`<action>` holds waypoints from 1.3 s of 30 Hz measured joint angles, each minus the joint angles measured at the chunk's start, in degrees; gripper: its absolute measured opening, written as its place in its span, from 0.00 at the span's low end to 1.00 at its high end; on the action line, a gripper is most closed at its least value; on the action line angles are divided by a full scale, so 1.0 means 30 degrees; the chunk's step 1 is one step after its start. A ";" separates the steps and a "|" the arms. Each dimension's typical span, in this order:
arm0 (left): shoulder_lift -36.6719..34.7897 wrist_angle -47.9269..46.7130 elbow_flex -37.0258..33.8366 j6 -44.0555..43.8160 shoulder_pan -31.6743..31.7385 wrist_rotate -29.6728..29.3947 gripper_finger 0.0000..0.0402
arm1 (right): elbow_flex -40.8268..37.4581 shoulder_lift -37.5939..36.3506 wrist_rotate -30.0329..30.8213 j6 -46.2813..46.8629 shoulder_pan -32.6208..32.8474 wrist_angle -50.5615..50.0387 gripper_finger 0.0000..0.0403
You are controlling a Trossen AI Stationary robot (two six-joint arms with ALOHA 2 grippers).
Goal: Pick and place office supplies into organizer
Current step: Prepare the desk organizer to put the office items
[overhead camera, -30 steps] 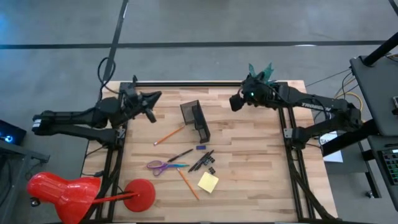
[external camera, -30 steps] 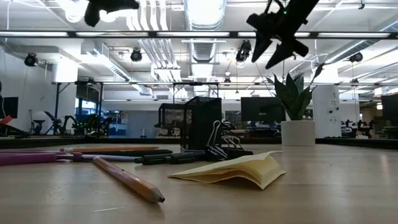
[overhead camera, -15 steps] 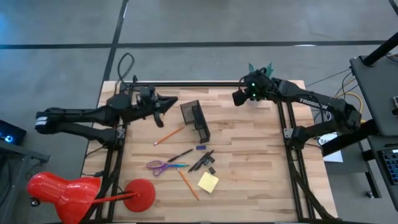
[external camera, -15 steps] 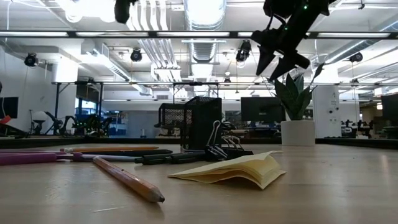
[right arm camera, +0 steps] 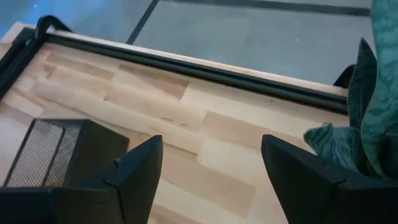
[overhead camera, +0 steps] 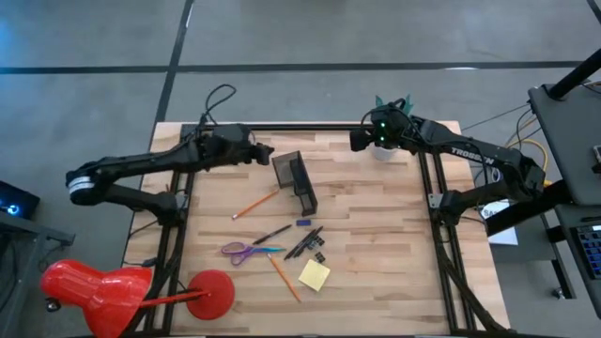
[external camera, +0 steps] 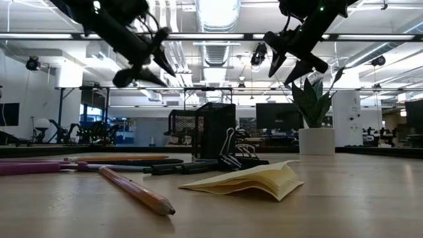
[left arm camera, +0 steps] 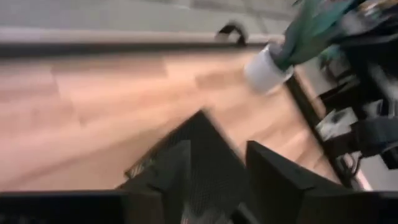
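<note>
While both arms' fingers spread: one organizer (overhead camera: 295,180), two pencils (overhead camera: 254,203), one scissors (overhead camera: 246,250), one sticky pad (overhead camera: 315,274).

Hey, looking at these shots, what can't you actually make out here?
- Inside of the organizer: the high view is too small, the low view sees only its mesh wall, the left wrist view is blurred.
- Small blue item near the pens: too small in the high view to identify.
- Red lamp: head cut off by the high view's bottom edge.
- Scissors: handles partly cut off at the low view's left edge.
</note>
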 joint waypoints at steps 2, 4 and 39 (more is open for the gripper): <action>0.0510 -0.0401 -0.0003 -0.0728 0.0390 0.1689 0.46 | 0.0000 0.0000 0.0269 0.0495 0.0000 0.0009 0.67; 0.0915 -0.1058 0.0004 -0.0668 0.0494 0.3493 0.52 | 0.0000 0.0000 0.0300 0.0757 0.0000 -0.0035 0.68; 0.3816 0.6315 -0.3375 -0.4486 -0.0052 0.4040 0.55 | 0.3595 -0.0182 0.3807 -0.5704 0.2018 -0.0132 0.72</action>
